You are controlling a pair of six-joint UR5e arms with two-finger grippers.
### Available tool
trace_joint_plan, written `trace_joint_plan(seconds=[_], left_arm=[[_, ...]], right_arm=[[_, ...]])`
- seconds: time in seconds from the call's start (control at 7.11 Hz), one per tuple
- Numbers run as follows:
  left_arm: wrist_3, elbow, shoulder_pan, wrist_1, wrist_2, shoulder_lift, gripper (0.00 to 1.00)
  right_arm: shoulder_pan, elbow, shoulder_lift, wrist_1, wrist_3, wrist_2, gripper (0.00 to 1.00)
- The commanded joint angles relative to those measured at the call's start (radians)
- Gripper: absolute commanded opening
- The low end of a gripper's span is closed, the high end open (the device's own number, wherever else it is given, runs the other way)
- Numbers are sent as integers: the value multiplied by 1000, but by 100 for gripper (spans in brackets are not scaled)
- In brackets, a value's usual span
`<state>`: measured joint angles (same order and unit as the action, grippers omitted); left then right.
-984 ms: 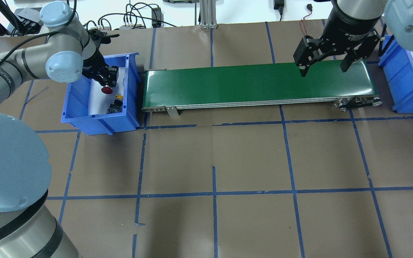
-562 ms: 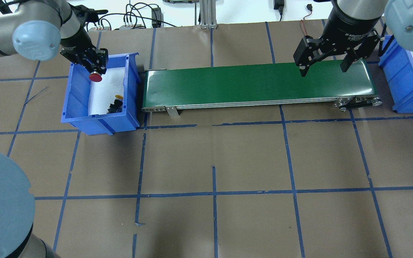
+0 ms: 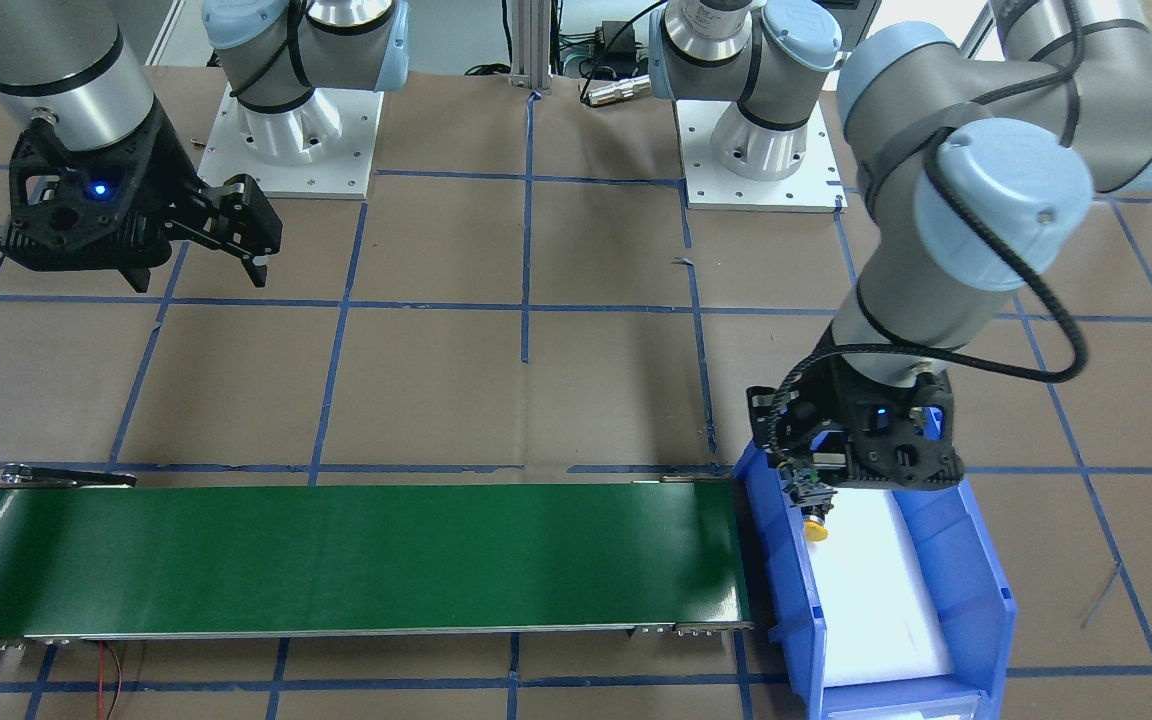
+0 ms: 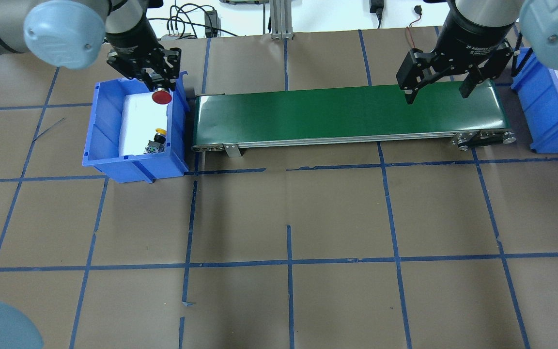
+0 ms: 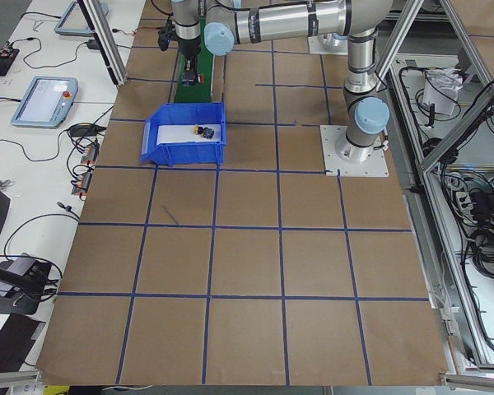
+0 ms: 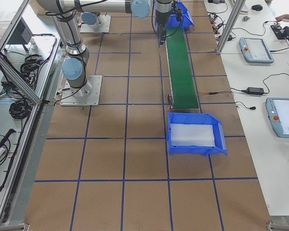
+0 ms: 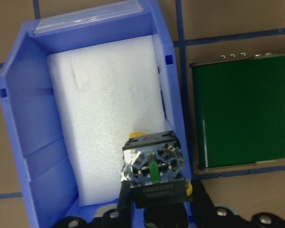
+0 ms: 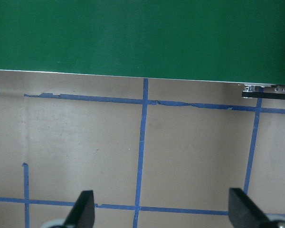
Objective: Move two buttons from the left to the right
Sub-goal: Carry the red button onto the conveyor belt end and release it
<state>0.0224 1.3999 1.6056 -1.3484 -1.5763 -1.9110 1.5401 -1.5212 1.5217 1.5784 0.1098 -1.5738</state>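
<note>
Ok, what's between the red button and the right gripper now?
In the overhead view, just the bin wall and then the belt, bare all the way from the red button to the right gripper.

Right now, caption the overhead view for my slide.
Left gripper holds red push-button over blue bin; right gripper hovers open above green conveyor.

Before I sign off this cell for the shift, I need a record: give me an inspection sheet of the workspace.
Surface: brown paper table, blue tape grid, torn in places.
Job's things: red button held above left bin; yellow button inside it; right bin shows only white padding.
Clutter: thin dark sliver left of left bin.
End effectors: left end effector shut on red button; right end effector open above belt.
Cables: black cables at far edge; red wire near belt.
Surroundings: tablets on side bench.
</note>
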Motion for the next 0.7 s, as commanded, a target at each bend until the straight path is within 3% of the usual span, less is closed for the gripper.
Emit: trace_joint_plan(seconds=[0.0, 0.42, 0.56], left_arm=[[143, 1, 115, 116, 1, -83, 19], [179, 2, 189, 201, 2, -183, 19], [180, 2, 198, 203, -1, -201, 23]], right_arm=[[0, 1, 0, 0, -1, 0, 100], [0, 0, 0, 0, -1, 0, 100], [0, 0, 0, 0, 1, 0, 100]])
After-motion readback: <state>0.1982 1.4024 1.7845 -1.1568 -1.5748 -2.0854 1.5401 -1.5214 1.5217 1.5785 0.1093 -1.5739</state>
